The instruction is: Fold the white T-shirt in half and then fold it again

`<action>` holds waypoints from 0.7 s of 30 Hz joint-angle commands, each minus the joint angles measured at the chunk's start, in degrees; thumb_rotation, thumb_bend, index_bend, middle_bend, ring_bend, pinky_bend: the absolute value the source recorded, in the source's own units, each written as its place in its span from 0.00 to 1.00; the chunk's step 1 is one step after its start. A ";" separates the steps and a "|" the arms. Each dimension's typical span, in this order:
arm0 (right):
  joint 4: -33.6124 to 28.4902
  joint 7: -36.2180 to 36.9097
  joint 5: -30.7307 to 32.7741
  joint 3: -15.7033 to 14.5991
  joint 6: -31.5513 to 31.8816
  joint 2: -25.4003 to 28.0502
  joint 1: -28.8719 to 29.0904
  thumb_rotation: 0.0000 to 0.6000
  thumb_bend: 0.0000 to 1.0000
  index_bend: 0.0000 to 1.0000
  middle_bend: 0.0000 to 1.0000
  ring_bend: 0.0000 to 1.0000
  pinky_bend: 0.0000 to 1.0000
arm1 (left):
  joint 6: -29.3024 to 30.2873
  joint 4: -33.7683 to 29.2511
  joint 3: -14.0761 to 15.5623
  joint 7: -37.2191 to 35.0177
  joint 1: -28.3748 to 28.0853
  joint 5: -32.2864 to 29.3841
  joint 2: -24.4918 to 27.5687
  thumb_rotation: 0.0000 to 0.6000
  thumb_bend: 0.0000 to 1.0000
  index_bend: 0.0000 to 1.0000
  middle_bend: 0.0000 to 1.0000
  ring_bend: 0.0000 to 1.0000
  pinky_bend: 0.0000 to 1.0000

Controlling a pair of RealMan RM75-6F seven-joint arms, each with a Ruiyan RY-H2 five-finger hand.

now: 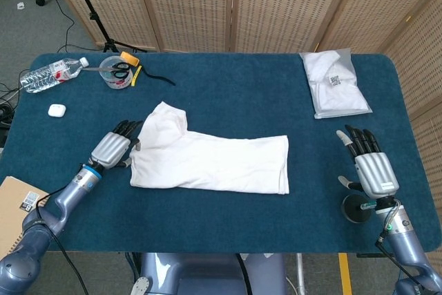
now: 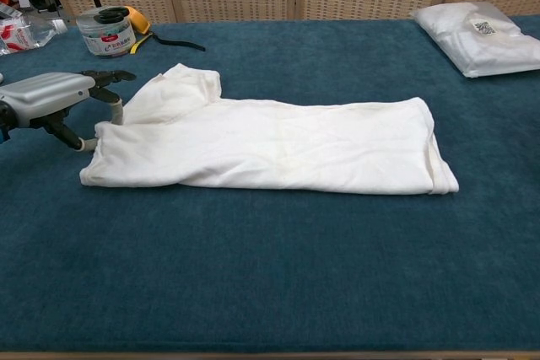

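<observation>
The white T-shirt [image 1: 210, 159] [image 2: 270, 145] lies folded lengthwise in the middle of the blue table, sleeve end to the left, hem to the right. My left hand [image 1: 114, 146] [image 2: 61, 94] is down at the table, turned on its side, pinching the shirt's left edge between thumb and finger. My right hand [image 1: 368, 162] rests open near the table's right front, well away from the shirt. The chest view does not show it.
A bagged white garment [image 1: 333, 82] [image 2: 477, 36] lies at the back right. A tub with scissors [image 1: 116, 71] [image 2: 105, 29], a water bottle [image 1: 52, 73] and an earbud case [image 1: 56, 110] sit at the back left. A black round base [image 1: 359, 208] is beside my right wrist.
</observation>
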 commanded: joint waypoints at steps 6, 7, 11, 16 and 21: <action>-0.08 -0.02 -0.04 -0.01 -0.07 0.12 0.00 1.00 0.16 0.00 0.00 0.00 0.00 | -0.18 0.27 -0.44 -0.22 -0.93 -0.24 0.32 1.00 0.60 0.57 0.00 0.00 0.00; -0.07 -0.06 -0.04 -0.01 -0.08 0.12 0.00 1.00 0.15 0.00 0.00 0.00 0.00 | -0.22 0.26 -0.49 -0.13 -1.01 -0.27 0.32 1.00 0.60 0.57 0.00 0.00 0.00; -0.14 -0.08 -0.05 0.01 -0.01 0.17 -0.03 1.00 0.16 0.00 0.00 0.00 0.00 | -0.70 0.22 -0.39 0.36 -1.27 -0.19 0.20 1.00 0.61 0.58 0.00 0.00 0.00; -0.18 0.03 -0.06 0.07 0.12 0.25 -0.09 1.00 0.16 0.00 0.00 0.00 0.00 | -0.96 0.21 -0.48 0.45 -1.21 -0.34 0.11 1.00 0.60 0.68 0.00 0.00 0.00; -0.18 0.12 -0.19 0.08 0.24 0.27 -0.10 1.00 0.16 0.00 0.00 0.00 0.00 | -0.89 0.27 -0.93 0.20 -0.71 -0.94 1.21 1.00 0.60 0.71 0.00 0.00 0.00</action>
